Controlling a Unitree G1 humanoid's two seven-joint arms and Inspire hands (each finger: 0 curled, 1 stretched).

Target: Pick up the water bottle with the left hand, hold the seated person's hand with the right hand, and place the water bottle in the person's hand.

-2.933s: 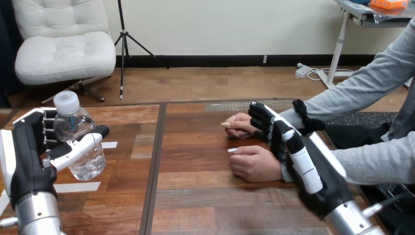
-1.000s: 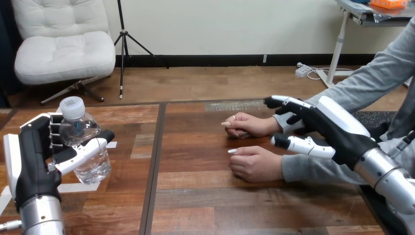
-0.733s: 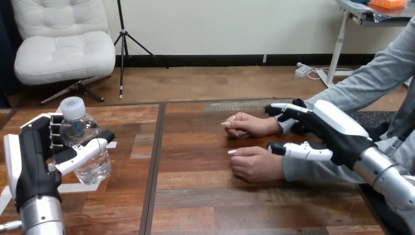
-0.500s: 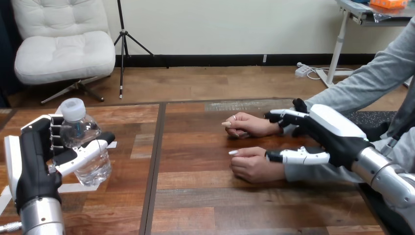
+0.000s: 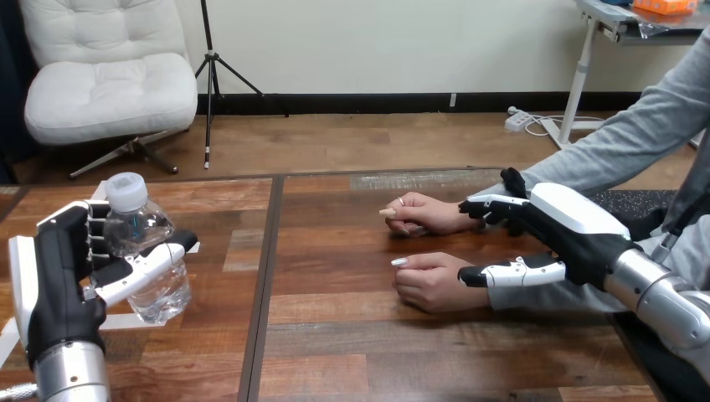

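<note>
Wooden bench carries white tape strips at its left and the person's two hands at its right. Both rest on it with curled fingers: the far hand and the near hand. Over the near forearm sits the right hand, its fingers spread and loose, closed on nothing, its thumb just beside the near hand's wrist. One water bottle is at the bench's left, nearly upright, long axis vertical, cap up. The left hand has its fingers and thumb wrapped round it, well apart from the person's hands.
</note>
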